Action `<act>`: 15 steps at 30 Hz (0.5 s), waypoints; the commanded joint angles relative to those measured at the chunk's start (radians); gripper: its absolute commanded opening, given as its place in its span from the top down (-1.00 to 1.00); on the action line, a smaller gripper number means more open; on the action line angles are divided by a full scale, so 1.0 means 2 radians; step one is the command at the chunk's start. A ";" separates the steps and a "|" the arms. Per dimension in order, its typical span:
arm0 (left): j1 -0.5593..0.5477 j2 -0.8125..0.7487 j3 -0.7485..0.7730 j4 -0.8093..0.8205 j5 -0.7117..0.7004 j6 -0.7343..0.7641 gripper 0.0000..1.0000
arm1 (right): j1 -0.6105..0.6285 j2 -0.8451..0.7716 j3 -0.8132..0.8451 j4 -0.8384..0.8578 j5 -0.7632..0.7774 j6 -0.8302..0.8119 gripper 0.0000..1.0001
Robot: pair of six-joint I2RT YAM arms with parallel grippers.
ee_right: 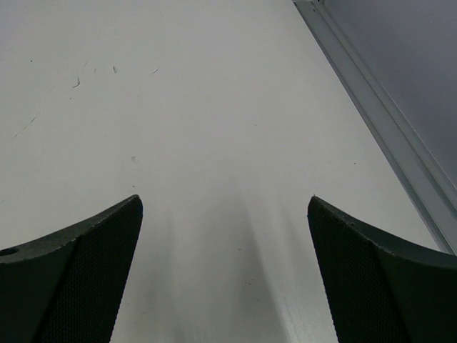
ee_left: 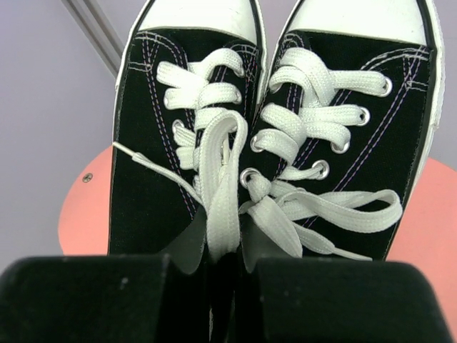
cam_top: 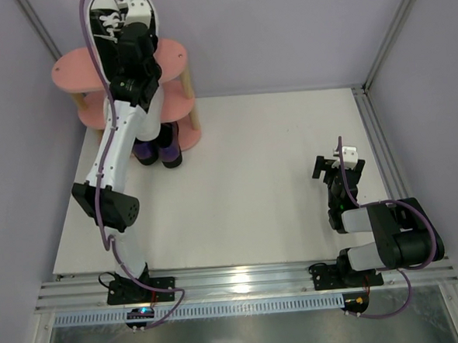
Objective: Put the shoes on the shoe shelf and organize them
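Two black canvas sneakers (ee_left: 285, 143) with white laces and toe caps sit side by side over the top pink board (ee_left: 78, 214) of the shoe shelf (cam_top: 71, 72). My left gripper (ee_left: 214, 261) is shut on their inner edges at the tongues. From above, the sneakers (cam_top: 118, 11) point away, past the board's back edge; whether they rest on it is unclear. Dark purple glossy shoes (cam_top: 159, 151) stick out at the shelf's foot, partly hidden by my left arm. My right gripper (ee_right: 225, 204) stands open over bare table, its place in the top view (cam_top: 334, 165) at the right.
A metal rail (ee_right: 385, 121) runs along the table's right edge, close to my right gripper. Grey walls enclose the table at the back and sides. The white table top (cam_top: 260, 177) stretches between the shelf and my right arm.
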 commanded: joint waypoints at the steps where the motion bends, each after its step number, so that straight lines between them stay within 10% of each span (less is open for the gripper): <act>1: 0.011 -0.061 0.039 0.107 -0.008 0.013 1.00 | -0.002 -0.006 0.007 0.038 -0.004 0.010 -0.94; 15: 0.057 -0.075 -0.009 0.062 0.026 -0.023 1.00 | -0.002 -0.007 0.007 0.038 -0.004 0.010 -0.94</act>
